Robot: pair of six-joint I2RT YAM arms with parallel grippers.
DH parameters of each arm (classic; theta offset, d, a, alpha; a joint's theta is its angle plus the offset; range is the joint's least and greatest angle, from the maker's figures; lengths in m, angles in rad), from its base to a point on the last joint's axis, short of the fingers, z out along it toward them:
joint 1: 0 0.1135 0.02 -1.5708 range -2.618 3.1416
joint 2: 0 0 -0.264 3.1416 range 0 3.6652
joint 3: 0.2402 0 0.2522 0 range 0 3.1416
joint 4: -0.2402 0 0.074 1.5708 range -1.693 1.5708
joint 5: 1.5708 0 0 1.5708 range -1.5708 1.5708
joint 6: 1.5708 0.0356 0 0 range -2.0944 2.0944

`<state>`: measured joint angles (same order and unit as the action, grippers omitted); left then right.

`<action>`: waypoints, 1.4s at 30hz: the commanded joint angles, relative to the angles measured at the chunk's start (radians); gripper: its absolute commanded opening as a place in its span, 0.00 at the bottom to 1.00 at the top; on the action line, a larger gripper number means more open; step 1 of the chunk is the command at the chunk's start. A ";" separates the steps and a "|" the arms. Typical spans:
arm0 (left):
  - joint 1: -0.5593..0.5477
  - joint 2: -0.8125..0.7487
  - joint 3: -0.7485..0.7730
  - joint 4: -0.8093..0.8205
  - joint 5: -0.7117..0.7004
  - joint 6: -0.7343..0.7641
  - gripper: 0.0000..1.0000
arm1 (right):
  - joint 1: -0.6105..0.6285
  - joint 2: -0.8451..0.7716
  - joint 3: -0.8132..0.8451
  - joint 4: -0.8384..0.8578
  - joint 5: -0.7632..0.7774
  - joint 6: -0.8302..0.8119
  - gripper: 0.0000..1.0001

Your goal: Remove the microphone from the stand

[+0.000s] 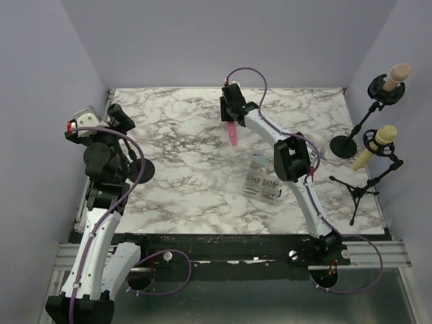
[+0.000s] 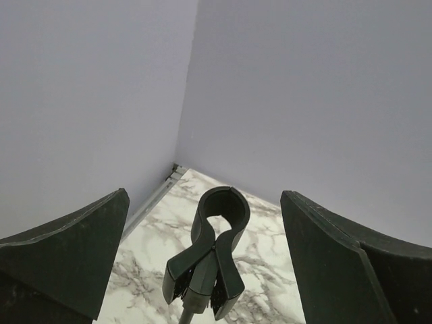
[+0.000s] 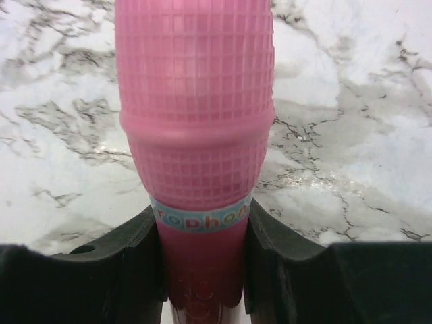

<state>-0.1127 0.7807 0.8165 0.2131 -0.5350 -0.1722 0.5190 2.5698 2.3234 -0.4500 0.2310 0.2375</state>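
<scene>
Three microphones, one pink microphone (image 1: pixel 232 135) being held.
Right tool (image 3: pixel 202 270) is clamping it over the tabletop (image 1: pixel 182 121); left tool (image 2: pixel 204 202) is gaping at one empty clip (image 2: pixel 216 233); beige microphone (image 1: pixel 395 75) and yellow microphone (image 1: pixel 375 144) are sitting clipped.

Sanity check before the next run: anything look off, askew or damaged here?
Nothing stands out. The black spring clip is empty and intact; the pink plastic microphone sits straight in the right claw, no visible damage.

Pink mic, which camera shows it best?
Right wrist: the mic fills the frame, gripped in the right hand, mesh and label clear. Top view shows it small; left wrist shows only the empty clip.
</scene>
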 commanded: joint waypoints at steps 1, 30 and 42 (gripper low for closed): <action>0.005 -0.075 0.014 -0.004 0.092 0.021 0.98 | -0.013 0.087 0.035 0.015 -0.038 0.020 0.24; 0.001 -0.081 0.009 -0.030 0.172 0.028 0.98 | -0.013 -0.140 0.043 -0.086 -0.110 0.006 0.98; 0.002 -0.013 0.103 -0.193 0.081 -0.030 0.99 | -0.011 -0.739 -0.691 0.171 -0.391 0.165 0.99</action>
<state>-0.1123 0.7254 0.8349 0.1455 -0.3954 -0.1486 0.5102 1.9705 1.8446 -0.4000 0.0029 0.3233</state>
